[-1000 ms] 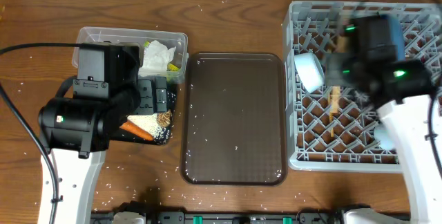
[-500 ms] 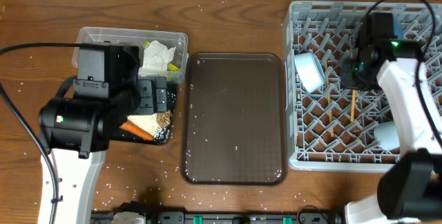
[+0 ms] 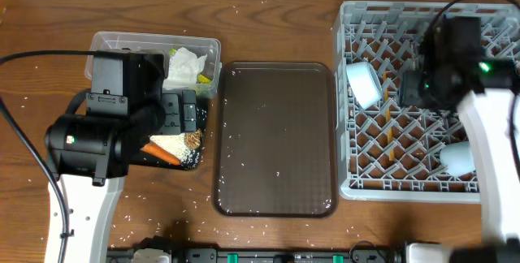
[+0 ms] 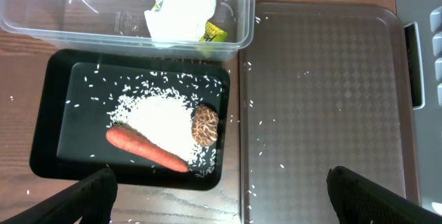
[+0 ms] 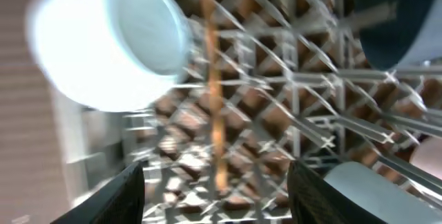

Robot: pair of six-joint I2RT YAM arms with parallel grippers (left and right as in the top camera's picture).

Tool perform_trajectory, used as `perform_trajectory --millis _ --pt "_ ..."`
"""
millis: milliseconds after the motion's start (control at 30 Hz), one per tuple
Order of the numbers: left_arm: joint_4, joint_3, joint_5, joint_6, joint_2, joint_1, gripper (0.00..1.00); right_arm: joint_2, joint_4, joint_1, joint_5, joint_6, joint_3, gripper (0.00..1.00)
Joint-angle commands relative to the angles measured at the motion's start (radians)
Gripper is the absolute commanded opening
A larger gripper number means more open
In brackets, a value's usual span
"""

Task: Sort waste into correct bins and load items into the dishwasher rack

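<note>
My left gripper [image 4: 228, 203] hangs open and empty over the front edge of the black tray [image 4: 48, 127]. That tray holds white rice [image 4: 159, 117], a carrot piece [image 4: 145, 148] and a brown lump [image 4: 204, 124]. Behind it, the clear tub [image 4: 41, 23] holds white tissue [image 4: 181, 10] and a yellow-green wrapper [image 4: 214, 34]. My right gripper [image 5: 217, 196] is open above the grey rack [image 3: 348, 186]. A wooden chopstick [image 5: 214, 99] lies on the lattice below it. A light-blue cup [image 5: 110, 51] lies to the left, with the dark-blue plate [image 5: 404, 23] to the upper right.
A large brown serving tray [image 3: 276, 137] lies between the bins and the rack, dusted with rice grains. More grains are scattered over the wooden table [image 3: 32, 174]. Another pale cup [image 3: 457, 157] sits near the rack's front right.
My right gripper has gone from shut to open, letting go of the chopstick, which now lies in the rack. The left arm has not moved.
</note>
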Motion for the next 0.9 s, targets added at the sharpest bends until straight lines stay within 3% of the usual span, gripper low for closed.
perform_trajectory --millis 0,67,100,133,467,667,867 --pt "-0.003 0.009 0.003 -0.005 0.004 -0.002 0.98 -0.132 0.009 0.045 -0.211 -0.02 0.032 0.6" --pt "-0.003 0.009 0.003 -0.005 0.004 -0.002 0.98 -0.199 0.021 0.079 -0.269 -0.02 0.032 0.63" --pt "-0.003 0.009 0.003 -0.005 0.004 -0.002 0.98 -0.237 0.021 0.101 -0.276 -0.02 0.032 0.73" --pt "-0.002 0.009 0.003 -0.005 0.004 -0.002 0.98 -0.259 0.02 0.115 -0.275 -0.02 0.032 0.99" --pt "-0.003 0.009 0.003 -0.005 0.004 -0.002 0.98 -0.446 -0.111 0.189 -0.311 0.044 0.032 0.99" --pt "-0.003 0.009 0.003 -0.005 0.004 -0.002 0.98 -0.554 -0.265 0.167 -0.136 0.052 0.032 0.99" --pt "-0.002 0.009 0.003 -0.005 0.004 -0.002 0.98 -0.694 -0.263 0.166 -0.036 -0.009 0.031 0.99"
